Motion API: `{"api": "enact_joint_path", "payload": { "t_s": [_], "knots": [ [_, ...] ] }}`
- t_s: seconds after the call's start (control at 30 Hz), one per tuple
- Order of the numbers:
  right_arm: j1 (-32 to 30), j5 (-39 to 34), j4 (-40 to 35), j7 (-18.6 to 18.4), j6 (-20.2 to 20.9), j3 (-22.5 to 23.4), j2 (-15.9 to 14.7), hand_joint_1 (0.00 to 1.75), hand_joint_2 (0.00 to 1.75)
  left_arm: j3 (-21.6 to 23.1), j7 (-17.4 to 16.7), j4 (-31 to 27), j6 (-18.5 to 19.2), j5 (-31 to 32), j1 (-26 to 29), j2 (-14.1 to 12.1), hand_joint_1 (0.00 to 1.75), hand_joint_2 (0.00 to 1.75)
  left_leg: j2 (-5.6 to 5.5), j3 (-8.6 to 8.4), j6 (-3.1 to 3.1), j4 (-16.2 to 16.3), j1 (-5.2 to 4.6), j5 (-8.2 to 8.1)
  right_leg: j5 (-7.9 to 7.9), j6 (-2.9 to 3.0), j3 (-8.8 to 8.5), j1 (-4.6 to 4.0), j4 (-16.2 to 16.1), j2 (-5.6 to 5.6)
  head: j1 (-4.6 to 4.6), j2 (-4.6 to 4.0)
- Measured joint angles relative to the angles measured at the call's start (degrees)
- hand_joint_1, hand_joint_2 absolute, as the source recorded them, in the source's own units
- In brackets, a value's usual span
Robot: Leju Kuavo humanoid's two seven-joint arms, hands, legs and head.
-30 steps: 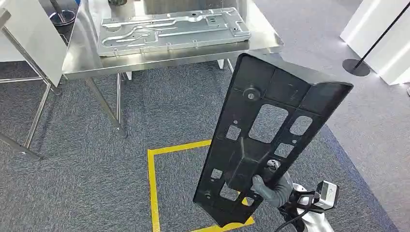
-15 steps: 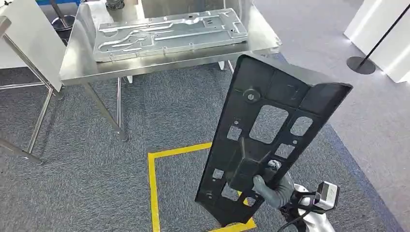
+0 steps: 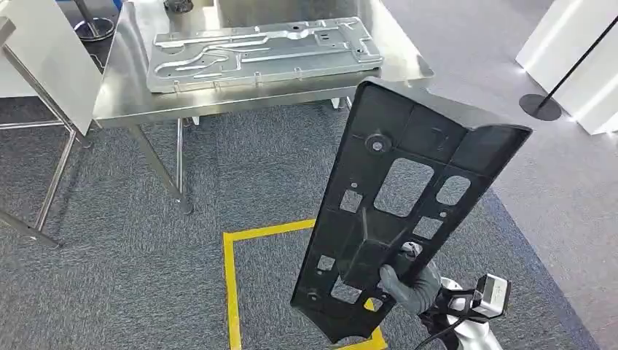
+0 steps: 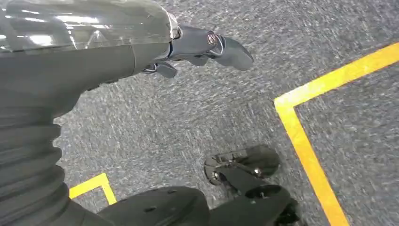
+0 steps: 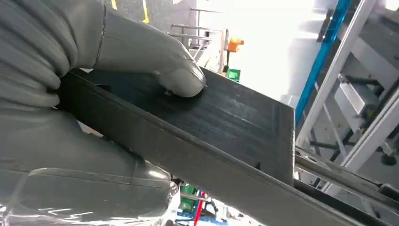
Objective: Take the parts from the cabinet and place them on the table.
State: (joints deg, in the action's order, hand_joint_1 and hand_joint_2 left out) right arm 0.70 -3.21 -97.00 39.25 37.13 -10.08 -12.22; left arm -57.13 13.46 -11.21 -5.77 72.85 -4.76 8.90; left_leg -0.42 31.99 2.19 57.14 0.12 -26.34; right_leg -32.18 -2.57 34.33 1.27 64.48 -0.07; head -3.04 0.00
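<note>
My right hand [image 3: 409, 286] grips a long black plastic panel [image 3: 408, 197] with several cut-outs near its lower end, holding it upright and tilted over the carpet. In the right wrist view the thumb [image 5: 181, 77] presses on the black panel [image 5: 226, 127]. A steel table [image 3: 124, 95] stands ahead with a silver stamped metal plate [image 3: 262, 51] lying flat on it. My left hand [image 4: 202, 47] hangs over the carpet, fingers apart, holding nothing.
A yellow taped square [image 3: 232, 277] marks the grey carpet below the panel. A second table frame [image 3: 44, 131] stands at the left. A black stanchion base [image 3: 539, 106] and white wall panels [image 3: 576, 58] are at the right.
The whole view has shifted a little as I move; the table sits slightly lower and to the right in the picture. My right hand keeps the same hold on the black panel.
</note>
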Motion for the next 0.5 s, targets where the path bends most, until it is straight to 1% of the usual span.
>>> {"api": "enact_joint_path", "payload": {
  "t_s": [0.03, 0.07, 0.1, 0.2, 0.23, 0.27, 0.3, 0.33, 0.37, 0.4, 0.43, 0.47, 0.5],
  "knots": [
    [-0.16, 0.00, 0.00, 0.00, 0.00, 0.00, 0.00, 1.75, 1.75, 0.00, 0.00, 0.00, 0.00, 0.00, 0.00, 0.02, 0.00, 1.75, 0.01, 0.00, 0.14, 0.00, -0.10, -0.09, -1.93, -0.11, 2.66, 0.03, 4.92, 0.00, 0.00, 0.00],
    [-0.29, 0.00, 0.02, 0.00, 0.02, 0.00, 0.00, 1.75, 1.75, 0.00, 0.00, 0.00, 0.00, 0.00, 0.04, 0.02, 0.00, 1.75, 0.01, 0.00, 0.26, 0.02, -0.19, -0.17, -3.18, -0.17, 5.08, 0.03, 9.12, -0.01, 0.00, 0.00],
    [-0.31, 0.00, 0.07, 0.00, 0.11, 0.00, 0.00, 1.75, 1.75, 0.00, 0.00, 0.00, 0.00, 0.00, 0.08, 0.00, 0.00, 1.75, -0.01, -0.06, 0.27, 0.03, -0.30, -0.26, -3.16, -0.17, 6.58, 0.03, 11.30, -0.01, 0.00, 0.00],
    [-0.31, 0.00, 0.07, 0.00, 0.18, 0.00, 0.00, 1.75, 1.75, -0.02, 0.00, 0.00, 0.00, 0.00, 0.09, 0.00, 0.00, 1.75, -0.03, -0.10, 0.28, 0.03, -0.32, -0.28, -2.87, -0.16, 6.78, 0.03, 11.36, -0.01, 0.00, 0.00],
    [-0.31, 0.00, 0.09, 0.00, 0.22, 0.00, 0.00, 1.75, 1.75, -0.02, 0.00, 0.00, 0.00, 0.00, 0.10, 0.00, 0.00, 1.75, -0.04, -0.14, 0.29, 0.03, -0.33, -0.31, -2.54, -0.13, 6.81, 0.03, 11.19, -0.01, 0.00, 0.00],
    [-0.26, 0.00, 0.09, -0.02, 0.33, -0.02, 0.00, 1.75, 1.75, -0.02, 0.00, 0.00, 0.00, -0.02, 0.10, 0.00, 0.00, 1.75, -0.13, -0.45, 0.27, 0.03, -0.43, -0.50, 0.29, 0.12, 5.67, 0.01, 7.94, -0.01, 0.00, 0.00],
    [0.00, 0.00, 0.09, 0.00, 0.52, -0.02, 0.00, 1.75, 1.75, -0.02, 0.00, 0.00, 0.00, -0.04, 0.09, 0.09, 0.00, 1.75, -0.26, -1.36, -0.07, 0.03, -0.55, -1.12, 6.88, 1.28, -0.41, -0.38, -5.94, -0.08, 0.00, 0.00],
    [0.32, -0.04, 0.15, 0.00, 0.74, -0.04, 0.02, 1.75, 1.75, -0.02, -0.02, 0.00, 0.00, -0.04, -0.02, 0.15, 0.00, 1.75, -0.27, -1.01, -0.56, 0.34, -0.81, -1.41, 6.29, 1.44, -0.77, -0.81, -6.92, -0.11, 0.00, 0.00],
    [0.36, -0.04, 0.20, -0.02, 0.81, -0.07, 0.02, 1.75, 1.75, -0.02, -0.02, 0.00, -0.07, -0.11, -0.03, 0.15, 0.00, 1.75, -0.21, -0.93, -0.84, 0.24, -0.63, -1.37, 6.28, 1.50, -0.68, -0.96, -6.78, -0.04, 0.00, 0.00],
    [0.39, -0.09, 0.20, 0.00, 0.83, -0.07, 0.02, 1.75, 1.75, -0.02, -0.04, 0.00, -0.07, -0.11, -0.01, 0.17, 0.00, 1.75, -0.19, -1.03, -1.16, 0.10, -0.50, -1.45, 6.13, 1.73, -0.69, -1.07, -6.74, 0.05, 0.00, 0.00],
    [0.43, -0.13, 0.20, -0.02, 0.83, -0.04, 0.02, 1.75, 1.75, -0.02, -0.04, 0.00, -0.07, -0.11, -0.04, 0.17, 0.00, 1.75, -0.18, -1.21, -1.49, -0.02, -0.51, -1.54, 6.19, 1.98, -0.81, -1.02, -7.04, 0.08, 0.00, 0.00],
    [0.48, -0.13, 0.20, 0.00, 0.87, -0.07, 0.02, 1.75, 1.75, -0.02, -0.07, 0.00, -0.09, -0.15, -0.04, 0.15, 0.00, 1.75, -0.16, -1.28, -1.93, 0.35, -0.55, -2.04, 6.41, 2.27, -1.41, -0.35, -7.79, -0.07, 0.00, 0.00],
    [0.62, -0.17, 0.20, 0.00, 0.90, -0.07, 0.00, 1.75, 1.75, -0.02, -0.02, 0.00, -0.15, -0.20, -0.05, 0.15, 0.00, 1.75, -0.05, -0.63, -2.37, 2.24, -0.50, -3.10, 6.34, 2.52, -1.82, -0.39, -8.06, -0.11, 0.00, 0.00]
  ]
}}
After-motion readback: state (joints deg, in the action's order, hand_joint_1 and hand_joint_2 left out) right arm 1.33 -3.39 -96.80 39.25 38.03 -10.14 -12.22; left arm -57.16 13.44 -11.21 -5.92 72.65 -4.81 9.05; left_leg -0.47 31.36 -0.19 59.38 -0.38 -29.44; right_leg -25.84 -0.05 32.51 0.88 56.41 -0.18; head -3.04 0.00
